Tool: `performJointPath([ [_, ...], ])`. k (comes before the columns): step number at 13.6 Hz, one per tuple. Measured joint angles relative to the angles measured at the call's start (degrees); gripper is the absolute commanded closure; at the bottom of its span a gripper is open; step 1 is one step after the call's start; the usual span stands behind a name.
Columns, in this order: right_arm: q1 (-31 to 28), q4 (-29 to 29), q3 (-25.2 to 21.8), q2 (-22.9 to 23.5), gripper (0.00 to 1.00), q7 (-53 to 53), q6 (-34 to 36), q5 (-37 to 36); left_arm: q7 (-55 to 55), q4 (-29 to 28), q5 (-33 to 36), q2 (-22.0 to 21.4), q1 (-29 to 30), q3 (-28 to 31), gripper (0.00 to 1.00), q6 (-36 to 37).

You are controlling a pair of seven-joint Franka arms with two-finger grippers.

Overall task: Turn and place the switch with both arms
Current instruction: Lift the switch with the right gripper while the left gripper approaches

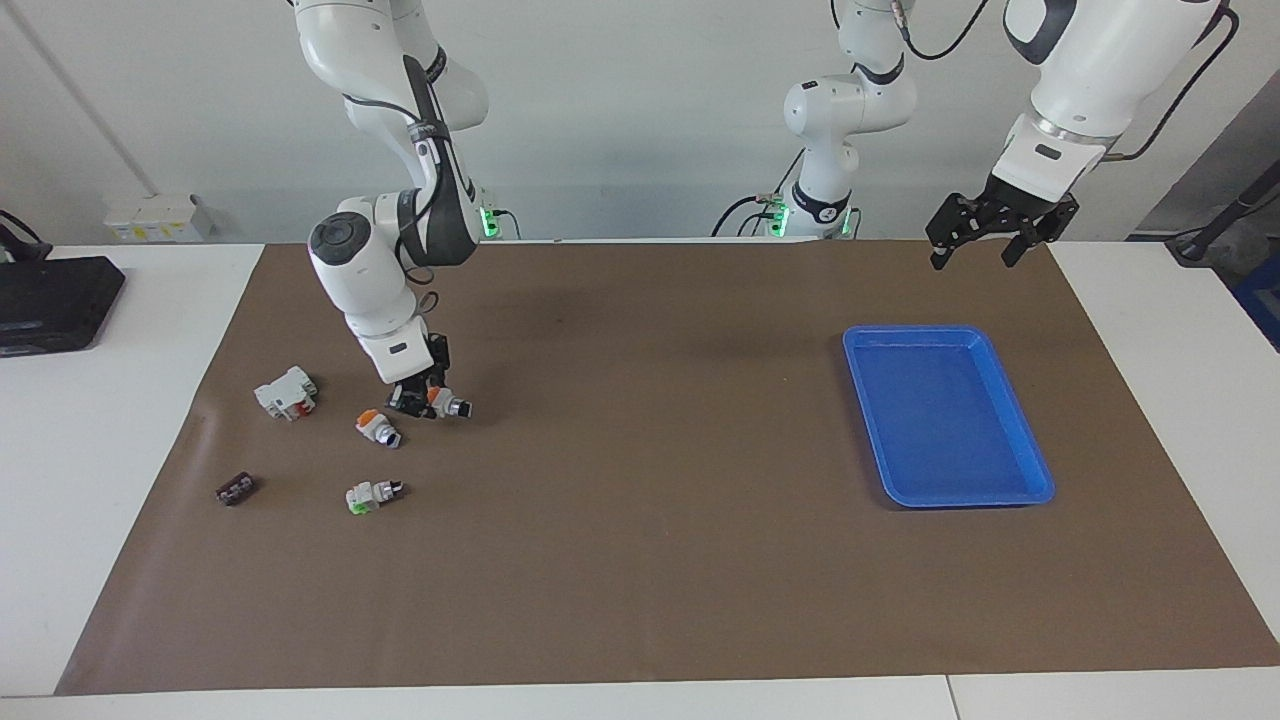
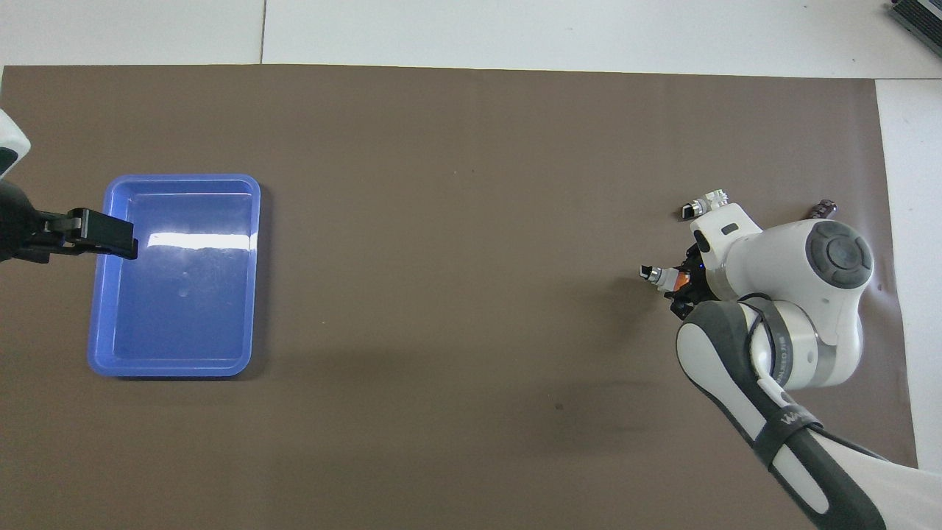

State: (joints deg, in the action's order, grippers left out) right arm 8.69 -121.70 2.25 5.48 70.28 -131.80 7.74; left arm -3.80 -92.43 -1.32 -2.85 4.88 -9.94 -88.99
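My right gripper (image 1: 422, 397) is a little above the mat, shut on a switch (image 1: 448, 404) with an orange block and a black knob tip that sticks out toward the table's middle. The same gripper (image 2: 684, 285) and switch (image 2: 657, 274) show in the overhead view. A second orange switch (image 1: 377, 427) lies just beside it, farther from the robots. A green-block switch (image 1: 372, 495) lies farther still and also shows in the overhead view (image 2: 704, 205). My left gripper (image 1: 990, 245) hangs open and empty in the air over the blue tray's edge (image 2: 96, 235) and waits.
An empty blue tray (image 1: 940, 410) (image 2: 176, 294) lies toward the left arm's end. A bigger white block with a red mark (image 1: 287, 392) and a small black ridged piece (image 1: 235, 488) (image 2: 824, 208) lie toward the right arm's end. A brown mat (image 1: 640, 520) covers the table.
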Motion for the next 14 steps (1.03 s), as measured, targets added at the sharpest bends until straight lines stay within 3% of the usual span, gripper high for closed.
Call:
performJointPath([
  [6,0.79,5.94,12.51,-2.32,1.00,5.22,0.22,24.18,-0.29,0.00,-0.93,-0.02,0.03,0.20,0.00,0.00],
  [10,1.10,9.97,16.39,-4.34,1.00,4.78,-3.65,30.62,-1.58,-1.10,-15.55,-0.17,1.67,1.07,0.00,0.11],
  [14,7.17,10.50,16.98,-4.13,1.00,-0.23,-10.65,30.92,-5.53,-4.97,-30.28,-1.70,1.55,0.68,0.12,-0.84],
])
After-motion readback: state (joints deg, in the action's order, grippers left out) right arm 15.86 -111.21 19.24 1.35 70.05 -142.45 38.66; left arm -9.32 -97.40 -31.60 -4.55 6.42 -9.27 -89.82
